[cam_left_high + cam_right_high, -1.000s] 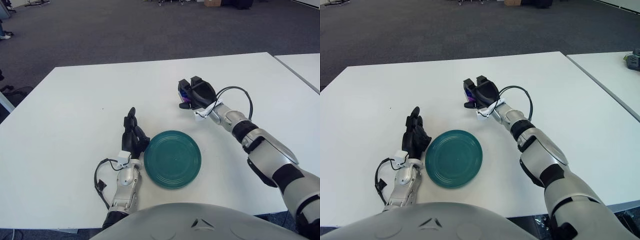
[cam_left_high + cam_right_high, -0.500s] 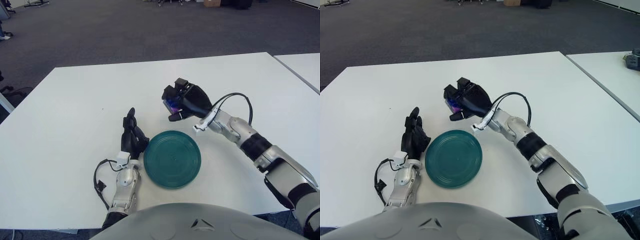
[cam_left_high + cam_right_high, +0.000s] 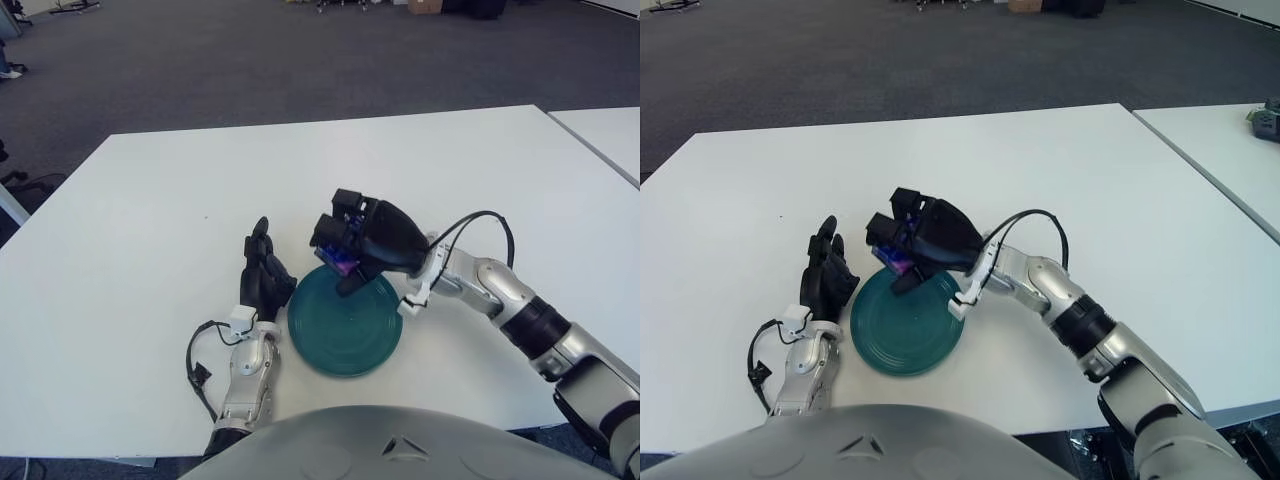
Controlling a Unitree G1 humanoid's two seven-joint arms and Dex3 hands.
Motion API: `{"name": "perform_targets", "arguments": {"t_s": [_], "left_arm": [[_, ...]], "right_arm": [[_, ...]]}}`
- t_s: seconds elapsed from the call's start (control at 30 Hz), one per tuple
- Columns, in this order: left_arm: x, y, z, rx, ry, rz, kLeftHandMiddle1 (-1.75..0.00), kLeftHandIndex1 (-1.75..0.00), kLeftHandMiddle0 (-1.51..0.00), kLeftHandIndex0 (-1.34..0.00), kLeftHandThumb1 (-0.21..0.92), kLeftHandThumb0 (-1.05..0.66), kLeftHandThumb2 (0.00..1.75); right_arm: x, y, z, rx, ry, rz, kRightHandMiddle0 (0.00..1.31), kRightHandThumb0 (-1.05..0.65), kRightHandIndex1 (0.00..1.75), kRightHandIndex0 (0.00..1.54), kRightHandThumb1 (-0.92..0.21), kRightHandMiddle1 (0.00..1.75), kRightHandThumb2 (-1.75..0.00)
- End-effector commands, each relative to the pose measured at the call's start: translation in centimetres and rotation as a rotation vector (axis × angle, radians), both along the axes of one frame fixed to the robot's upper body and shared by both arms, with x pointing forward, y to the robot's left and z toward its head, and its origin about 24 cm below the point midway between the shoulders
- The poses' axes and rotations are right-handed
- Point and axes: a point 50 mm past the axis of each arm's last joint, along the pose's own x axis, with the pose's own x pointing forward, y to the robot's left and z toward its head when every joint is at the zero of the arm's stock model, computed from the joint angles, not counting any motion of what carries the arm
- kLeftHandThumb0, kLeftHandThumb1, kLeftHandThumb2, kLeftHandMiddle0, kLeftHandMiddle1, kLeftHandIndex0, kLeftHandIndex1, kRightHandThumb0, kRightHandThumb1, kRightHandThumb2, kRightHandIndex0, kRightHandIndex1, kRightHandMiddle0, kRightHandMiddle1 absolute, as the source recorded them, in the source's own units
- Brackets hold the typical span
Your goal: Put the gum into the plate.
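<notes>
Left eye view: the gum, a small blue and purple pack, is seen gripped in the curled fingers of the right hand, which hangs over the far rim of the green plate. The plate lies on the white table close to its near edge, roughly midway between the left and right edges. The left hand is rested on the table just beside the plate's left rim, fingers loosely extended and holding nothing.

The carry is judged nearly complete, with only the release left to be done. For a clean finish, the right hand would best be brought a little further toward the near edge, so that the pack is centred over the dish rather than over its rim. The hand should then be lowered until the pack is close to the plate's surface, so that a bounce or slide out is avoided. The fingers should be opened gently, and the hand lifted straight up so that the pack is not dragged along. The nearby left hand should be kept clear of.
</notes>
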Motion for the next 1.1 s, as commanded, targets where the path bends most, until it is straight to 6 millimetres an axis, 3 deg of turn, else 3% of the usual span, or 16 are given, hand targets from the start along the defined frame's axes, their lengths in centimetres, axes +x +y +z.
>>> {"name": "perform_targets", "arguments": {"t_s": [0.0,0.43,0.87,1.07], "left_arm": [[-1.5,-1.2,-0.5,-0.026,0.054,0.022,-0.02,-0.42,-0.16,0.00,0.92,-0.91,1.01],[-1.0,-1.6,-0.2,-0.044,0.102,0.005,0.00,-0.26,-0.09,0.00,0.92,-0.90,1.06],[-0.5,-1.3,-0.9,-0.054,0.129,0.016,-0.01,-0.38,-0.10,0.00,0.92,-0.92,1.07],[-0.4,-1.3,-1.2,-0.064,0.130,0.009,-0.01,-0.41,-0.10,0.00,0.92,-0.92,1.07]], "right_arm": [[-0.6,-0.4,0.5,-0.044,0.008,0.027,0.98,-0.48,1.75,1.14,-0.74,1.75,-0.78],[-1.9,0.3,-0.8,-0.184,0.055,0.110,0.84,-0.46,1.75,0.97,-0.83,1.75,-0.73],[-2.1,0.5,-2.0,-0.256,0.046,0.188,0.96,-0.51,1.75,1.16,-0.84,1.75,-0.67],[-1.9,0.9,-2.4,-0.297,0.060,0.148,0.91,-0.50,1.75,1.10,-0.85,1.75,-0.65]]}}
